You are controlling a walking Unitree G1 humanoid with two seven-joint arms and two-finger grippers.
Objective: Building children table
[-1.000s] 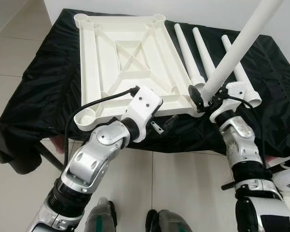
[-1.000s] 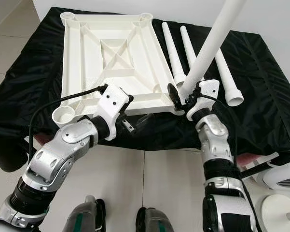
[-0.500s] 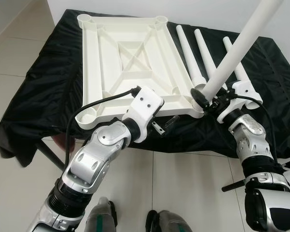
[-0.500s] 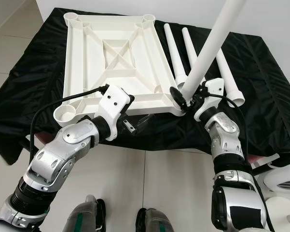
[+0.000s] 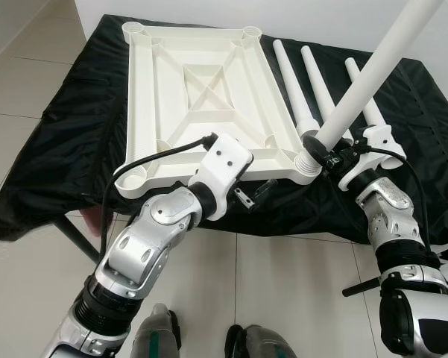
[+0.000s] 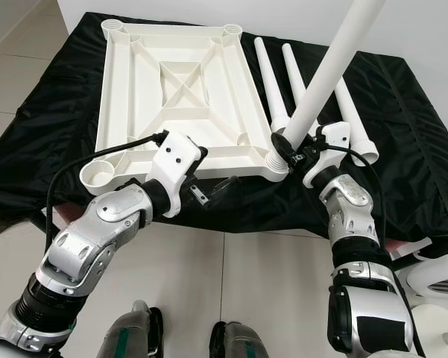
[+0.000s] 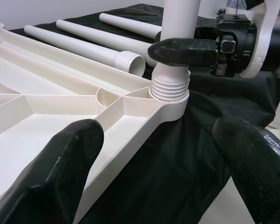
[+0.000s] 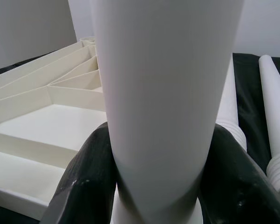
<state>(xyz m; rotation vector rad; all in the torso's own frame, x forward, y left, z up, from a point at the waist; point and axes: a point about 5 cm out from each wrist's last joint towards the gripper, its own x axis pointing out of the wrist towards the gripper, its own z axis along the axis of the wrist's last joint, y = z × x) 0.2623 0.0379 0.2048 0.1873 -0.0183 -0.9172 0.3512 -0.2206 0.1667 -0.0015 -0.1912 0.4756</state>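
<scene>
Left wrist view has the white table leg (image 7: 179, 28) standing with its ribbed end in the corner socket (image 7: 170, 100) of the upturned white tabletop (image 7: 46, 116), the socket at the corner nearest the robot's right side. Just above the ribs, the right tool (image 7: 181, 50) clamps the leg between its black fingers (image 8: 84, 182), one on each side; from there the leg rises tilted, leaning away from the tabletop's middle. The left tool (image 7: 153, 163) hangs spread wide and holds nothing, beside the tabletop's near edge and short of that same socket, with one finger (image 7: 60, 163) over the tabletop rim and the other (image 7: 251, 158) off over the cloth. Three more white legs (image 5: 313, 82) lie side by side beyond the socket, along the tabletop's right edge, their ribbed ends toward the robot. The tabletop lies ribs up on a worktop draped in black cloth (image 5: 67, 127), with another open socket (image 5: 130, 183) at its near left corner. Below the worktop edge is a tiled floor (image 5: 298, 283).
</scene>
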